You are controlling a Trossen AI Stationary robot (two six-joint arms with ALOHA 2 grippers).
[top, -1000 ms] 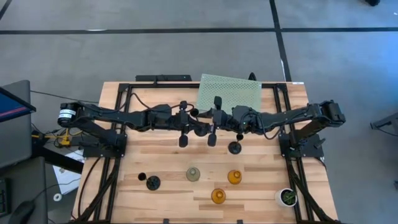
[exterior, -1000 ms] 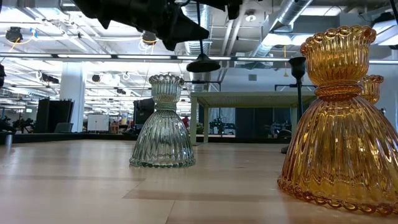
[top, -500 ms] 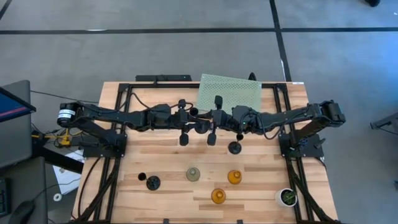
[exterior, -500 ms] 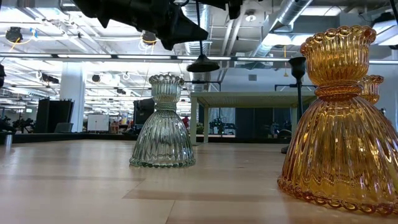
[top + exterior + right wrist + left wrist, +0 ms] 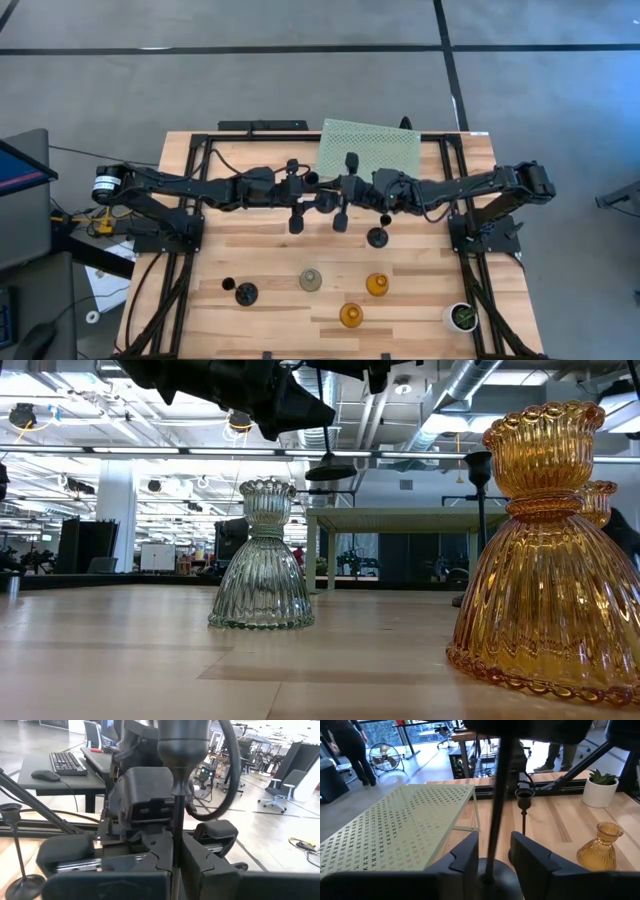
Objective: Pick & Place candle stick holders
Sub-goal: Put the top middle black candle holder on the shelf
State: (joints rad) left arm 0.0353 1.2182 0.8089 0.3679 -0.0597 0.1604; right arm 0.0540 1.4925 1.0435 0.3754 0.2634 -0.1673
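Mid-air handover above the table centre: the right gripper (image 5: 175, 862) is clamping the thin stem of a black candle holder (image 5: 341, 205), while the left gripper (image 5: 492, 855) is standing parted around the same stem, near its round base. Risk: with only one narrow pinch bearing it, the holder is liable to swing or slip.
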